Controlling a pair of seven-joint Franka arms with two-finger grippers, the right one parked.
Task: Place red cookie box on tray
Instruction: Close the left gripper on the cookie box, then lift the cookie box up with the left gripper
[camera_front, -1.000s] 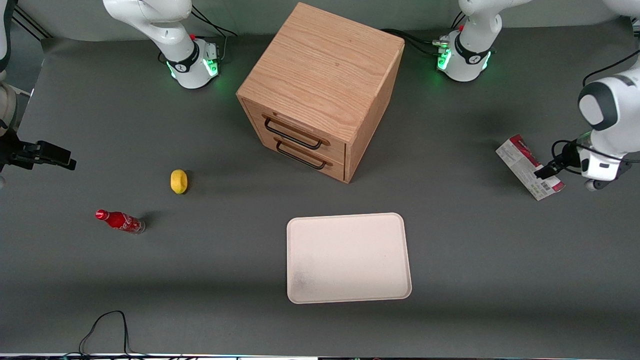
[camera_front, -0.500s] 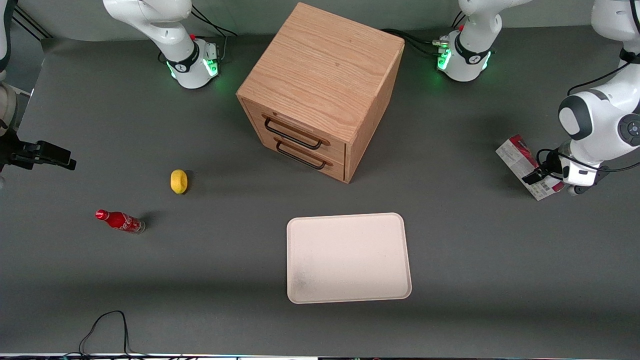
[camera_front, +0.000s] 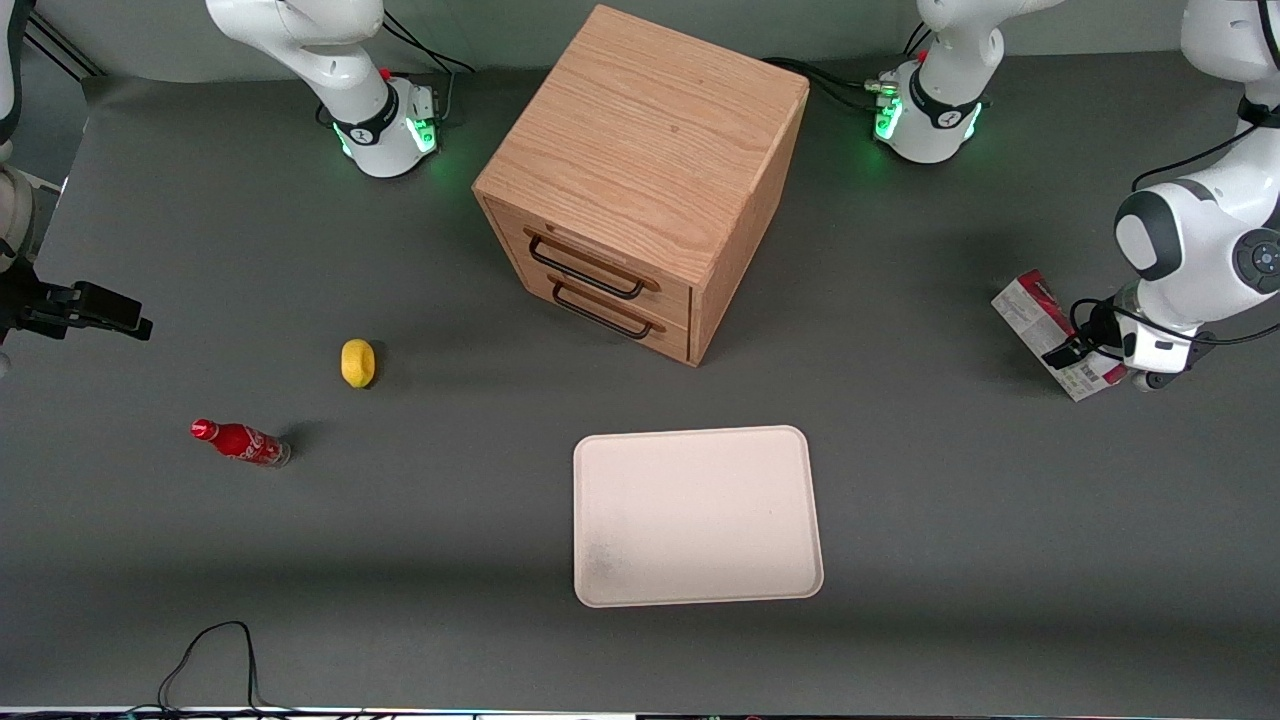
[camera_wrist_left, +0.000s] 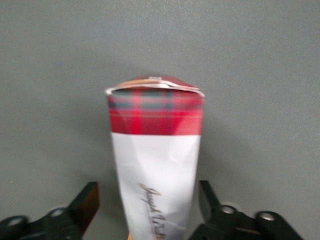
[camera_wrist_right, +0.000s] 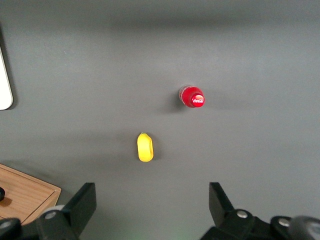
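Tray (camera_front: 697, 516): lying bare on the table, nearer the front camera than the drawer cabinet (camera_front: 640, 180).
Red cookie box (camera_front: 1040, 318): standing on its long narrow edge toward the working arm's end of the table, well apart from the tray, long axis running slantwise.
Gripper (camera_front: 1075, 348): hovering at the box's nearer end, fingers (camera_wrist_left: 87, 205) spread, straddling the carton's width, not pinching yet.
Next: closing across the narrow width looks right.

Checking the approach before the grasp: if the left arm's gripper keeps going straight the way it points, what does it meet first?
The red cookie box. The gripper hangs open right over it, one finger on either side, so it would likely straddle the box and then meet the grey table. The gap above the box is unclear.
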